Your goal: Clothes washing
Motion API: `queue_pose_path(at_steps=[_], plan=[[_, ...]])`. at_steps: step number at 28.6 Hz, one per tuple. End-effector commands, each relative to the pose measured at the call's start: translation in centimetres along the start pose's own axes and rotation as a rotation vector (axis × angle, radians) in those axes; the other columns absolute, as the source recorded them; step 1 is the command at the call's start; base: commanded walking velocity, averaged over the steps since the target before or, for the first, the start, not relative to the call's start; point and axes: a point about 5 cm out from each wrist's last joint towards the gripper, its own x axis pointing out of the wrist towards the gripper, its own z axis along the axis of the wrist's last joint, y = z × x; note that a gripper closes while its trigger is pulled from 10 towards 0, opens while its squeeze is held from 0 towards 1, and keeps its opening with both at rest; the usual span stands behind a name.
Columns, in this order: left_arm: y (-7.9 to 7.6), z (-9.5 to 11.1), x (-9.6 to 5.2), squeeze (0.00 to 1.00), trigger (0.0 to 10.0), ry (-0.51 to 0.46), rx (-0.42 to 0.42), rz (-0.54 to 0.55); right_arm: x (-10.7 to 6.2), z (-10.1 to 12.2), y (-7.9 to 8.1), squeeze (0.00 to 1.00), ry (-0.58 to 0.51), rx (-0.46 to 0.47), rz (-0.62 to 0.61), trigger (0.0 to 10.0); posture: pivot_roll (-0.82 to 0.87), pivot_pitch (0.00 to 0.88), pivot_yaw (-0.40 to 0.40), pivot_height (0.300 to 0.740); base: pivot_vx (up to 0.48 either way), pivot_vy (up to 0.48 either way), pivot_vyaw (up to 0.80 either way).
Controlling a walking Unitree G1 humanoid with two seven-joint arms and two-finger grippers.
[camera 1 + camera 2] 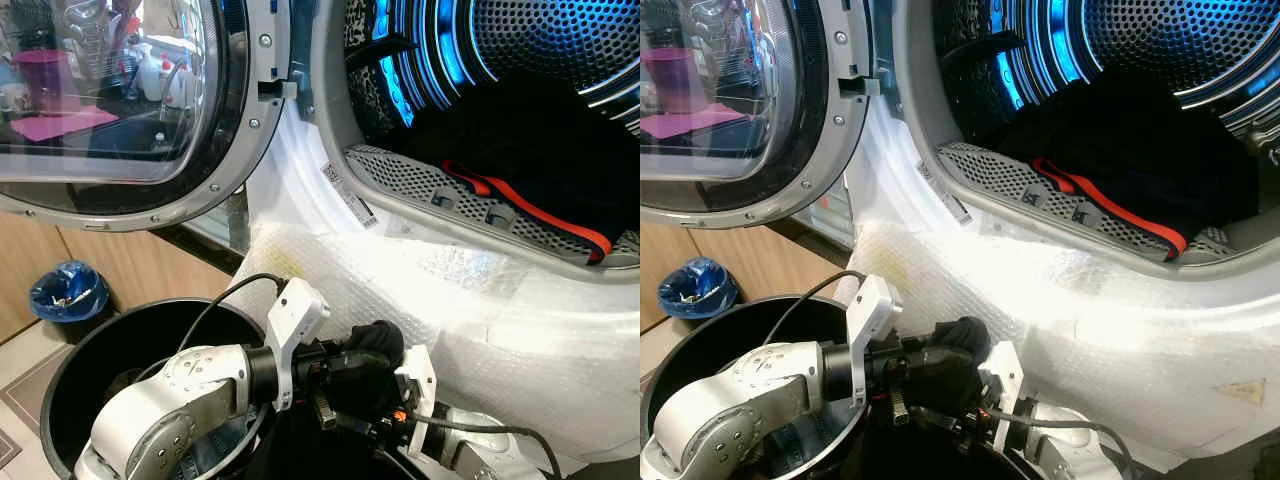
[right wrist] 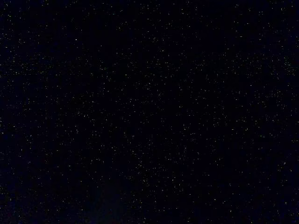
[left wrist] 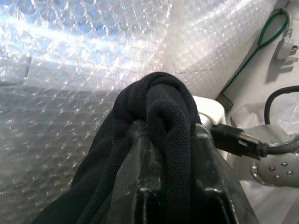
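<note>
My left gripper (image 1: 362, 368) is shut on a black knitted garment (image 1: 372, 345) and holds it to the right of the round black laundry basket (image 1: 75, 370), just under the washer's opening. In the left wrist view the garment (image 3: 161, 121) is bunched over and between the two black fingers (image 3: 140, 158). My right arm (image 1: 470, 452) comes in from low on the right, its wrist right beside the garment and its fingers hidden under the dark cloth. Inside the blue-lit drum (image 1: 520, 60) lies dark clothing with a red stripe (image 1: 530, 205). The right wrist view is black.
The round glass washer door (image 1: 110, 100) stands open at the left. Bubble wrap (image 1: 450, 290) covers the machine's front below the opening. A small bin with a blue bag (image 1: 68, 290) stands on the floor by the wooden cabinet, left of the basket.
</note>
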Motion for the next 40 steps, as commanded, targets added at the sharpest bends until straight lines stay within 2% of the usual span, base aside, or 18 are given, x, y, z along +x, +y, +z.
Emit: queue_pose_path(at_steps=[1,3,4,5,6,14,23,40], plan=[[-2.5,1.8,1.6,0.0,0.0,-0.075,0.054,-0.163,1.0,-0.6,0.9,0.0,0.039,0.034,0.052,10.0,0.16,0.019,-0.093,0.74,0.0,0.0,0.0],[-2.5,1.8,1.7,0.0,0.0,-0.076,0.054,-0.163,1.1,-0.9,1.3,0.0,0.048,0.038,0.079,10.0,0.16,0.02,-0.091,0.74,0.0,0.0,0.0],[-2.5,1.8,1.7,0.0,0.0,-0.077,0.054,-0.164,1.0,-1.0,1.6,0.0,0.048,0.042,0.098,8.0,0.16,0.02,-0.091,0.74,0.0,0.0,0.0],[-2.5,1.9,1.8,0.0,0.0,-0.079,0.054,-0.166,1.0,-1.0,2.1,0.0,0.043,0.039,0.132,4.7,0.16,0.02,-0.09,0.74,0.0,0.0,0.0],[-2.5,2.0,1.8,0.0,0.0,-0.081,0.054,-0.168,1.0,-1.0,2.2,0.0,0.041,0.048,0.134,0.0,0.16,0.022,-0.089,0.74,0.0,0.0,0.0],[-2.7,2.2,2.0,0.0,0.0,-0.089,0.054,-0.175,0.7,-1.7,2.5,0.0,0.086,0.055,0.152,0.0,0.17,0.023,-0.087,0.74,0.0,0.0,0.0],[-3.0,2.4,2.0,0.0,0.0,-0.102,0.048,-0.18,0.4,-1.5,3.2,0.0,0.073,0.071,0.214,0.0,0.17,0.023,-0.088,0.74,0.0,0.0,0.0],[-3.3,2.7,2.1,0.0,0.0,-0.129,0.048,-0.184,0.4,-1.7,3.2,0.0,0.069,0.073,0.22,0.0,0.17,0.0,-0.088,0.74,0.0,0.0,0.0]])
